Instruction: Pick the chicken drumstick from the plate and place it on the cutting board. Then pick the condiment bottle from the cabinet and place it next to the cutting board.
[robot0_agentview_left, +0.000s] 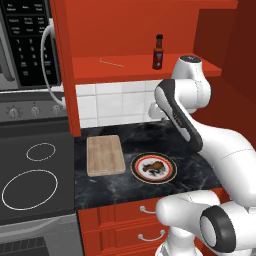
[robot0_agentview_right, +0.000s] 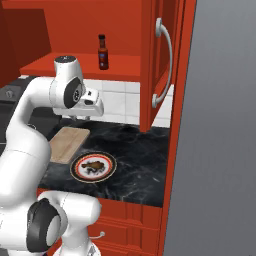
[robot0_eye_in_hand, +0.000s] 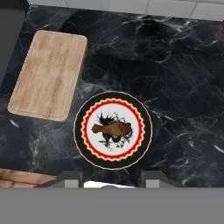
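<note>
A: Two task items on the dark marble surface (robot0_agentview_left: 130, 187) — nearest is the plate (robot0_agentview_left: 153, 168), chicken drumstick (robot0_eye_in_hand: 113, 129) lying on its middle.
B: Drumstick orientation?
A: Flat, fat end and thin bone end across the plate's centre in the hand view. Nothing touching it.
B: Cutting board?
A: Cutting board (robot0_agentview_left: 105, 155) just left of the plate, a bit farther back, apart from it, bare top. Stove (robot0_agentview_left: 35, 175) left of that.
B: Pincer?
A: Pincer (robot0_eye_in_hand: 112, 177) hangs well above the surface, looking down, plate just ahead of the tips. Only the two finger stubs show at the bottom of the hand view, a gap between them, nothing in it. Can't tell how wide it really is — not calling it spread or pressed together.
B: Farther back?
A: White tile wall, then up on the cabinet (robot0_agentview_left: 150, 30) shelf the condiment bottle (robot0_agentview_left: 158, 52) stands upright, near the shelf's right part. Cabinet door (robot0_agentview_right: 162, 65) swung open at right in the right base view.
</note>
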